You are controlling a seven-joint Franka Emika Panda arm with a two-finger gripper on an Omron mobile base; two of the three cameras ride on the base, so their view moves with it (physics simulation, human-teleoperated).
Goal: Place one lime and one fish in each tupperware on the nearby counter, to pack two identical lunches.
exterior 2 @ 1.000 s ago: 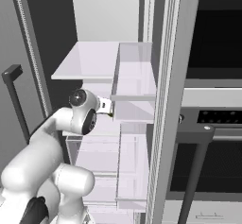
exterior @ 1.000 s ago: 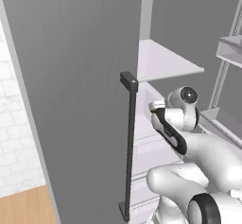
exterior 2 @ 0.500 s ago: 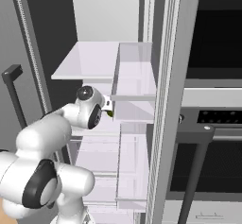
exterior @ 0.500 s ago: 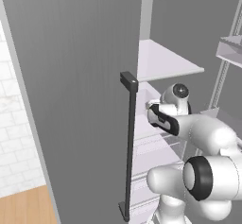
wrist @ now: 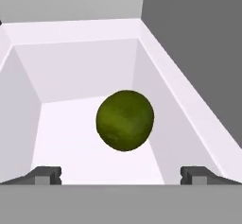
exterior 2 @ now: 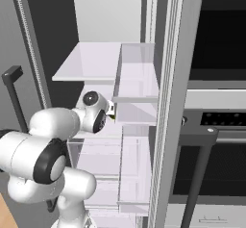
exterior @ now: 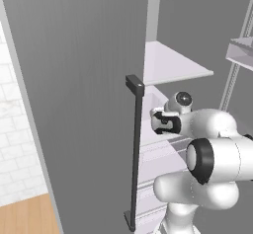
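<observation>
Lime (wrist: 125,120) sits in a white fridge bin (wrist: 71,72) (near its right wall); we hold our tool (wrist: 121,175) released, fingertips (wrist: 45,175) short of it.

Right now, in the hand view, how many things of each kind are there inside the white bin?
lime: 1
fish: 0
Total: 1, lying in the bin

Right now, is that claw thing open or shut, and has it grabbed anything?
Claw: open, holding nothing. Its two tips stand wide apart, with the lime lying loose ahead of them in a white bin.
</observation>
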